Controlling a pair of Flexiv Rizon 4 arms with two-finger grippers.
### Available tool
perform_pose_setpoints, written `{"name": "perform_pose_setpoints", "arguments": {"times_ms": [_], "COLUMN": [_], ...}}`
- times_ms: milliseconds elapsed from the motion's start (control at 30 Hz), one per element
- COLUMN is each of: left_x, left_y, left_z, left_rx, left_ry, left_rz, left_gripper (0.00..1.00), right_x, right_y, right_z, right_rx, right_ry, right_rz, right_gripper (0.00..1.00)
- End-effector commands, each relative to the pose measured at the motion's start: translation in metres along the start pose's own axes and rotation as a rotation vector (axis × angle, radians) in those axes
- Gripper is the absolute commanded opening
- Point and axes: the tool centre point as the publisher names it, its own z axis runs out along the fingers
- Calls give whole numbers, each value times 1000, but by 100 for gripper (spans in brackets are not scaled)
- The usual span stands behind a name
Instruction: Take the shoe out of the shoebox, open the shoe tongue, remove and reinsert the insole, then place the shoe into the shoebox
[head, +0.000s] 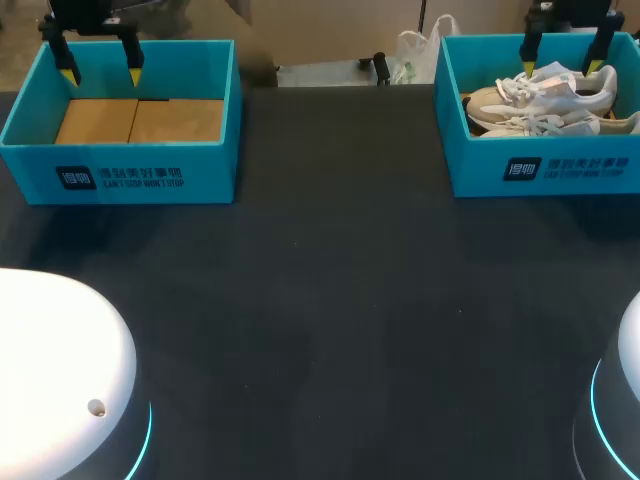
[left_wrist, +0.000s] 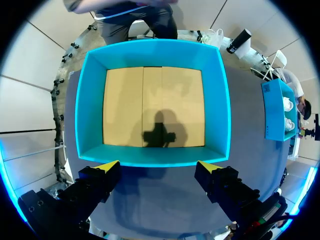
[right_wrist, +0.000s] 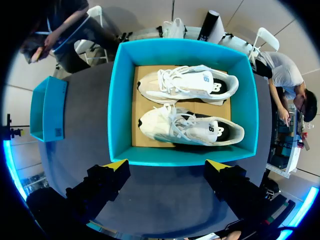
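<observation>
Since the shoes (right_wrist: 187, 127) lie side by side in the right shoebox (right_wrist: 120, 100), long axes along the line between its fingertips, the released right hand (right_wrist: 167, 164) hangs above them; the left hand (head: 100, 72), also released, is well apart.

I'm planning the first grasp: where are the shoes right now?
In the head view, the shoes lie side by side inside the right-hand teal shoebox at the far right corner of the table, just below the open right tool.
</observation>
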Motion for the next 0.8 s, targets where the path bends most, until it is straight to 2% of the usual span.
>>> {"name": "perform_pose_setpoints", "arguments": {"times_ms": [33,567,800], "left_x": [0,0,0], "left_y": [0,0,0], "left_z": [0,0,0], "left_rx": [0,0,0], "left_ry": [0,0,0], "left_rz": [0,0,0], "left_gripper": [100,100,100], "right_x": [0,0,-24], "right_y": [0,0,0], "right_z": [0,0,7], "right_rx": [0,0,-7], "right_ry": [0,0,-12], "right_rz": [0,0,26], "right_gripper": [100,100,100]}}
